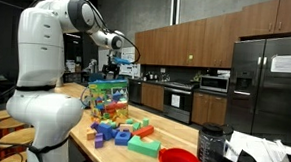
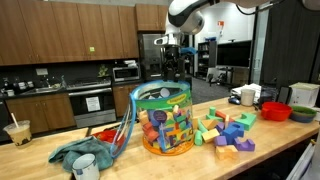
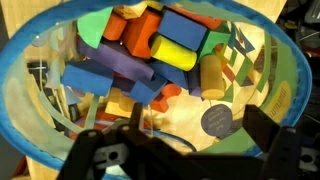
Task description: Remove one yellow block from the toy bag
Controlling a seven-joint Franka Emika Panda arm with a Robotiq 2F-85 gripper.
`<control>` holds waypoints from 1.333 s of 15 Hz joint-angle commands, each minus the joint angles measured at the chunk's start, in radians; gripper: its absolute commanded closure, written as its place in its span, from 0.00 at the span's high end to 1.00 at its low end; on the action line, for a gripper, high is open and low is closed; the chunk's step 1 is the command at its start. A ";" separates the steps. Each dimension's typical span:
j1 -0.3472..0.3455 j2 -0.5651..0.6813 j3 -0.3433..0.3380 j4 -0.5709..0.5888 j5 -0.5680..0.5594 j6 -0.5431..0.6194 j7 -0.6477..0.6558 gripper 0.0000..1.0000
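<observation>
Above the open mouth of the toy bag, the gripper hangs with its 2 fingers set wide apart and nothing between them; the wrist view shows both dark fingers at the lower edge of the frame, clear of the contents. Both exterior views confirm the gripper pointing down just over the bag's top band, not yet among the blocks. Directly ahead of the fingers in the wrist view, the yellow block lies on top of the pile inside the bag. It appears to be a short cylinder on its side, resting against a large blue block above it and close beside a tan cylinder. An orange block and a green block sit further along the pile. Assessment: the yellow block looks soft, light and smooth-skinned. Its curved barrel is likely to roll or squirt out under an off-centre pinch, so the sounder hold is probably across its 2 flat ends, or squarely across the middle of the barrel. Its exposed upper side is free for approach, but the neighbours crowd it closely. The bag walls look thin and pliable, so a finger catching the rim could drag or tip the whole bag. Outside the bag, loose blocks lie on the wooden counter, with a red bowl further off.
</observation>
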 commanded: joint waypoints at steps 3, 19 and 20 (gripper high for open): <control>-0.018 0.011 0.019 0.008 -0.015 0.002 -0.021 1.00; -0.014 0.051 0.053 0.032 -0.186 0.060 -0.280 1.00; -0.015 0.050 0.053 0.029 -0.179 0.074 -0.294 1.00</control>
